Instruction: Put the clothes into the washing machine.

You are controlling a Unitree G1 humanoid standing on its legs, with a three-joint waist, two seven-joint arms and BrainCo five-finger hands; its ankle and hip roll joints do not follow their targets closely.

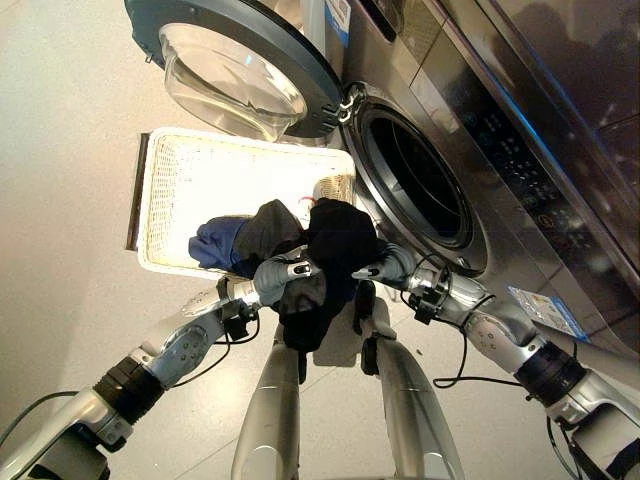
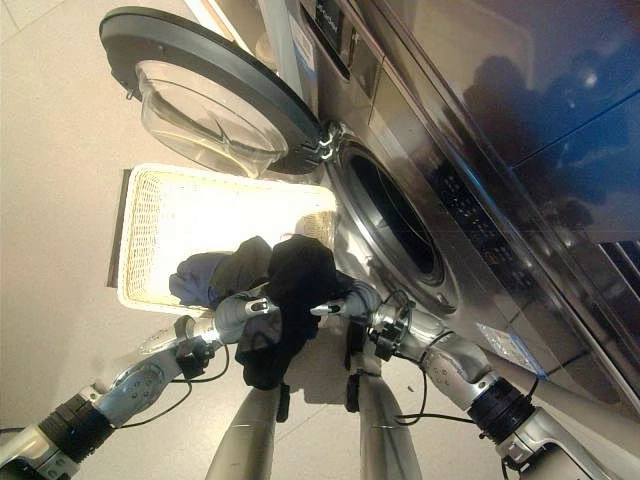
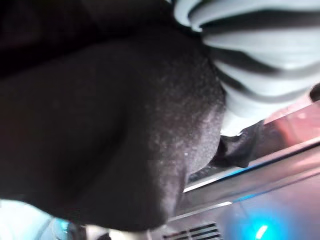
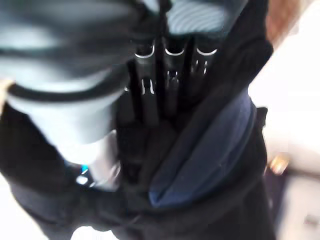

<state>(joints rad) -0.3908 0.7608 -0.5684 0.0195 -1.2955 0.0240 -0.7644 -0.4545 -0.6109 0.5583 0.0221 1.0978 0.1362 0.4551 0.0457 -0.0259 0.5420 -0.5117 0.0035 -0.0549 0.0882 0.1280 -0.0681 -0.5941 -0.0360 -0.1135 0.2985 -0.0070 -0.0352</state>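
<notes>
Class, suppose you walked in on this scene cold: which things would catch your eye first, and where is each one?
A black garment is held up between the left hand and the right hand, above the white laundry basket on the floor. Beside it stands the washing machine, its round door swung wide open.

One washing machine (image 1: 470, 150), with one round door (image 1: 235, 65) swung open. One white laundry basket (image 1: 175, 190) on the floor. Three garments counted: one black (image 1: 335, 245), one dark grey (image 1: 265, 230), one blue (image 1: 215, 243). Two robot hands: left hand (image 1: 283, 273), right hand (image 1: 385, 265).
</notes>
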